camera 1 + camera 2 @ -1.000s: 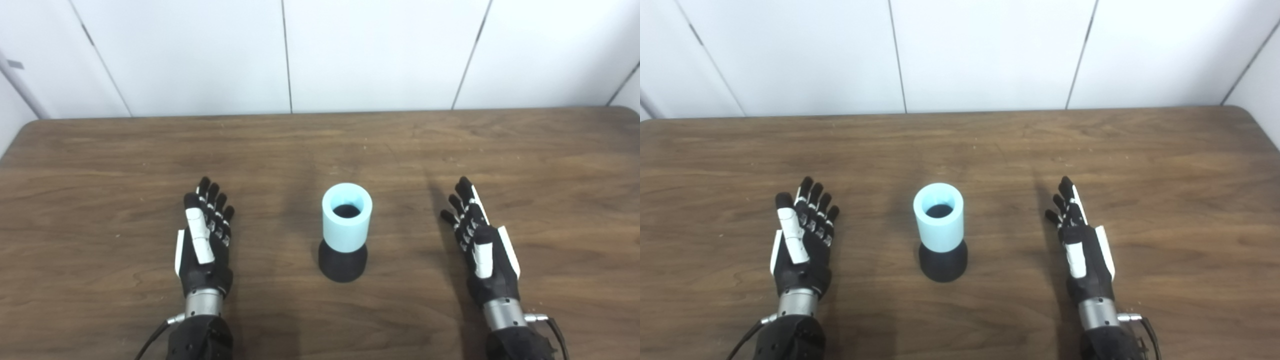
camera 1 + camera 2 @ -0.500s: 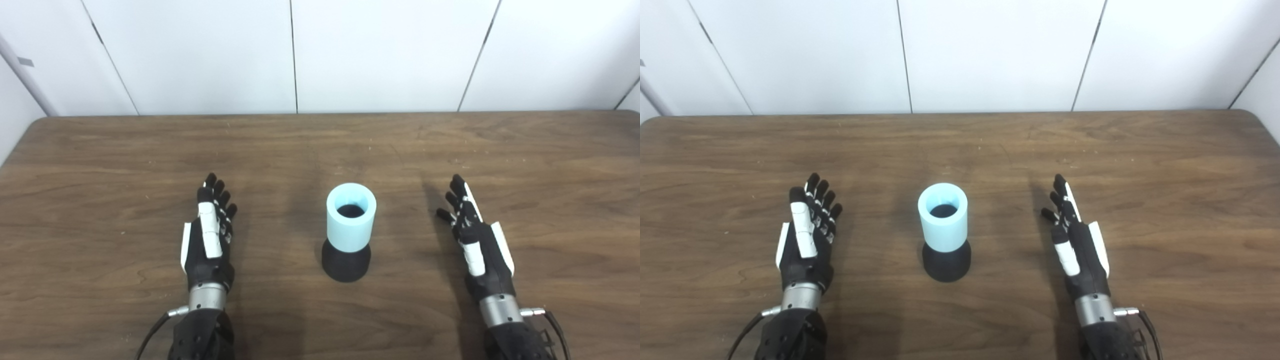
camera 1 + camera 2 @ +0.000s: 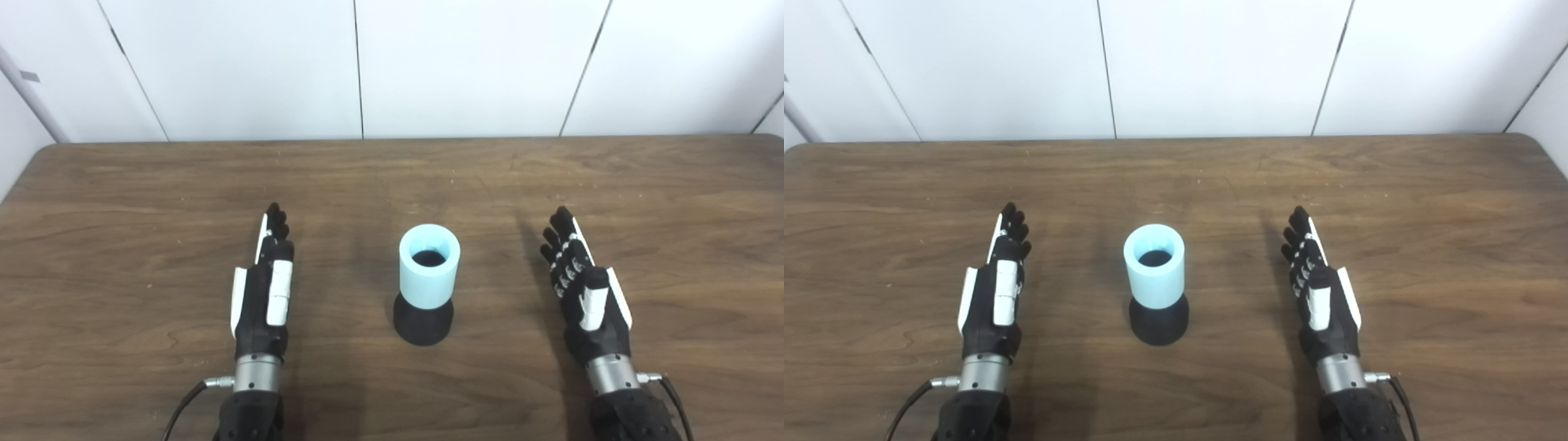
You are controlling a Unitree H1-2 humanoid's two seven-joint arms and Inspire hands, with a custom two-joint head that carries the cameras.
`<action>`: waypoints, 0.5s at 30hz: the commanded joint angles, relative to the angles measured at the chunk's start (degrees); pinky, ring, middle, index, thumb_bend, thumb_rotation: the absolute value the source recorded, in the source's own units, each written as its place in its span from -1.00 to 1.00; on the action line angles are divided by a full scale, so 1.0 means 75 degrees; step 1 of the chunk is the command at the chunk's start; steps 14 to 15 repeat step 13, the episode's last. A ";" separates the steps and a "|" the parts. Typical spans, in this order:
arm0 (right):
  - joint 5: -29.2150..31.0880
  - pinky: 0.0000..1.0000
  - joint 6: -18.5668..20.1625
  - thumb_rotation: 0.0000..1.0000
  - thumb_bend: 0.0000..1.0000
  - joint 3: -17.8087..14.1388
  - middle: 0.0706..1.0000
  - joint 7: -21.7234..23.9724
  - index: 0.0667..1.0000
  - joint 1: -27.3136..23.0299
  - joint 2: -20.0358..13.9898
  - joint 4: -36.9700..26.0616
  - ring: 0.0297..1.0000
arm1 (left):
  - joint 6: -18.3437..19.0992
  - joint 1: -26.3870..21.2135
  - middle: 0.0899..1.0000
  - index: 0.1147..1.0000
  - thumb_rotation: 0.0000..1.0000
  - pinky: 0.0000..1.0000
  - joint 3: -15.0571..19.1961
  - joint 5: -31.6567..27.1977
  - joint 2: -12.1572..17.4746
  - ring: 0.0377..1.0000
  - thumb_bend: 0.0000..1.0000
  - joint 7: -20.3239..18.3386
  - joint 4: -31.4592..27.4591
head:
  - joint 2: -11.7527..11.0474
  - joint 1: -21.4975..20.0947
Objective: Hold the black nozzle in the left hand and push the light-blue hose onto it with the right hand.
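Light-blue hose (image 3: 429, 266) stands upright at desk (image 3: 392, 177) centre, seated on the black nozzle (image 3: 423, 320). Long axis vertical; open mouth faces up, dark inside. Only the nozzle's flared base shows below the hose's lower edge.

Left hand (image 3: 264, 291): released, holding nothing, fingers straight and close together, pointing to 12 o'clock, thumb side up. The assembly lies at its 3 o'clock, apart from it.

Right hand (image 3: 585, 294): also released and empty, fingers extended toward 12 o'clock, slightly spread. The assembly lies at its 9 o'clock, apart.

Both hands flank the piece at roughly equal spacing; neither is clearly nearer. Both palms appear turned inward toward it.

Look of the piece: hose is a short, thick-walled, matte pale-blue sleeve; the nozzle base is matte black and wider than the hose, so it sits stable.

Judgement: the hose looks already pushed on; how deep cannot be told. Any further grasp would come sideways, left hand to the black base, right to the blue sleeve.
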 commanded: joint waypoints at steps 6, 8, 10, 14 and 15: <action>0.0156 1.00 0.0023 1.00 0.64 -0.0075 1.00 -0.0066 1.00 -0.0196 0.0043 -0.0151 1.00 | 0.0161 -0.0077 1.00 1.00 1.00 1.00 0.0074 -0.0378 -0.0045 1.00 0.52 -0.0196 -0.0296 | 0.0036 -0.0025; 0.0116 1.00 0.0067 1.00 0.64 -0.0067 1.00 -0.0087 1.00 -0.0181 0.0029 -0.0196 1.00 | 0.0299 -0.0067 1.00 1.00 1.00 1.00 0.0057 -0.0443 -0.0051 1.00 0.53 -0.0251 -0.0355 | 0.0037 -0.0022; 0.0098 1.00 0.0111 1.00 0.64 -0.0083 1.00 -0.0109 1.00 -0.0174 0.0005 -0.0218 1.00 | 0.0394 -0.0054 1.00 1.00 1.00 1.00 0.0027 -0.0502 -0.0038 1.00 0.58 -0.0329 -0.0395 | 0.0042 -0.0005; 0.0073 1.00 0.0164 1.00 0.64 -0.0095 1.00 -0.0152 1.00 -0.0188 -0.0003 -0.0213 1.00 | 0.0515 -0.0051 1.00 1.00 1.00 1.00 -0.0001 -0.0588 0.0012 1.00 0.61 -0.0423 -0.0459 | 0.0043 -0.0001; 0.0073 1.00 0.0164 1.00 0.64 -0.0095 1.00 -0.0152 1.00 -0.0188 -0.0003 -0.0213 1.00 | 0.0515 -0.0051 1.00 1.00 1.00 1.00 -0.0001 -0.0588 0.0012 1.00 0.61 -0.0423 -0.0459 | 0.0043 -0.0001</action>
